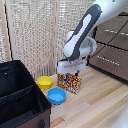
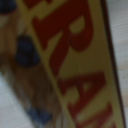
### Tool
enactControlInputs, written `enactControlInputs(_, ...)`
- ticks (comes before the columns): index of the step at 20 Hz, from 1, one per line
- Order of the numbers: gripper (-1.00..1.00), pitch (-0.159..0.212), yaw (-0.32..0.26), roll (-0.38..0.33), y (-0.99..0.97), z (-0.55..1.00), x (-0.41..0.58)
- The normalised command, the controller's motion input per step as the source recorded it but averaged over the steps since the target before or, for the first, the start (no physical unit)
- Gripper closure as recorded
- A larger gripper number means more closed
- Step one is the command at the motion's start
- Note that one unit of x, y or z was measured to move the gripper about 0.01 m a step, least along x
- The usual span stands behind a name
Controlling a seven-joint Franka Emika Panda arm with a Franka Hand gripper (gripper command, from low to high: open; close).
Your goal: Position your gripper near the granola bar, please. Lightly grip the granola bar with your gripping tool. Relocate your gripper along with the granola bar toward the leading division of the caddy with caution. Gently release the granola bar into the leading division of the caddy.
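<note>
Hand (image 1: pixel 70 73) atop upright granola bar (image 1: pixel 69 83), busy red-yellow print, big red letters

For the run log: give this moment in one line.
gripper: over granola bar, jaw state unclear | bar: on table beside bowls | caddy: no bar inside

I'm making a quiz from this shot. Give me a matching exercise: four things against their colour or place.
Things:
1. granola bar
2. caddy
3. bowl nearer the slatted screen
4. bowl nearer the camera

Descriptions:
A. blue
B. yellow
C. black, at the exterior view's left
D. standing upright directly under the tool

Pairs: 1-D, 2-C, 3-B, 4-A
</note>
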Motion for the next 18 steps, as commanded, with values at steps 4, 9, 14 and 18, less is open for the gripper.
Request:
enactControlInputs(4, 1.00, 0.066, 0.092, -0.081, 0.28, -0.10, 0.000)
enactControlInputs(9, 1.00, 0.034, 0.034, -0.024, 0.15, -0.01, 0.000)
enactControlInputs(14, 1.00, 0.007, 0.024, -0.011, 0.09, 0.00, 0.008)
enactControlInputs(18, 1.00, 0.018, 0.000, 0.000, 0.00, 0.00, 0.091)
